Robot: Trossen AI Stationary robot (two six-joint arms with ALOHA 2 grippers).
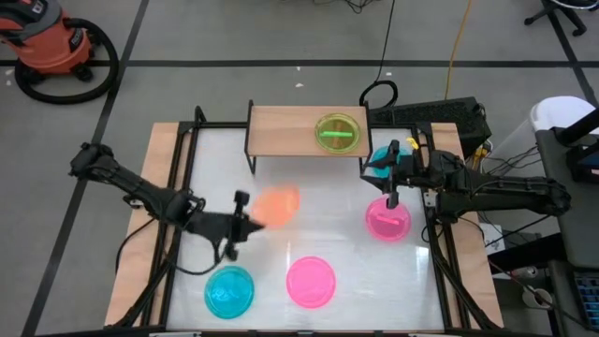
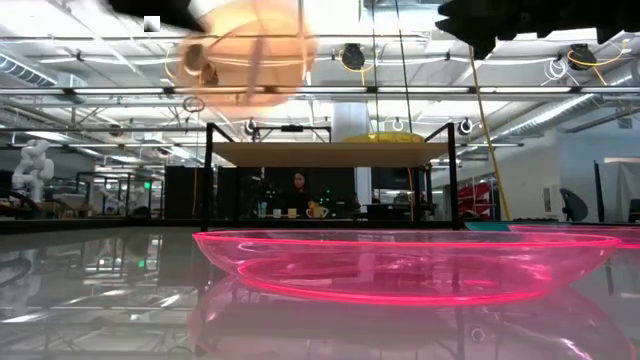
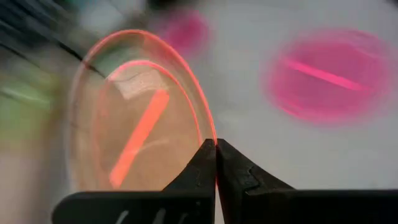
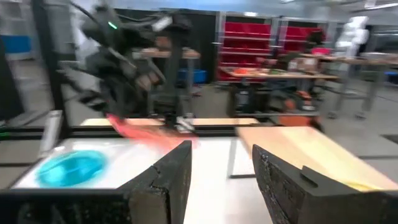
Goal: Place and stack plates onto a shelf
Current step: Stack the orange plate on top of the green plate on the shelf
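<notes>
- Nearest the front edge of the white tabletop (image 1: 309, 215) lie a round translucent blue plastic plate (image 1: 229, 290) and, beside it toward the middle, a round translucent pink plastic plate (image 1: 311, 282). Both lie flat and apart from each other.
- The left gripper (image 1: 245, 223) is over the table's left-centre, raised above the surface. Its jaws are clenched on the rim of a round translucent orange plastic plate (image 1: 276, 205).
- In the left wrist view the two dark fingers (image 3: 199, 171) meet tip to tip with the orange plate's (image 3: 134, 118) edge pinched between them; the plate's body extends away beyond the fingertips, standing tilted rather than flat.
- In the low view the orange plate (image 2: 250, 50) hangs in the air, well clear of the tabletop.
- A second pink plate (image 1: 387, 219) lies flat at the right of the table.
- The right gripper (image 1: 391, 173) hovers just behind that second pink plate, near the shelf's right end. In the right wrist view its fingers (image 4: 171, 177) stand apart with nothing between them: released.
- Farthest back stands the low light-wood shelf on black metal legs (image 1: 281, 131). A round translucent green plastic plate (image 1: 338, 132) lies flat on its right half; the left half is bare wood.
</notes>
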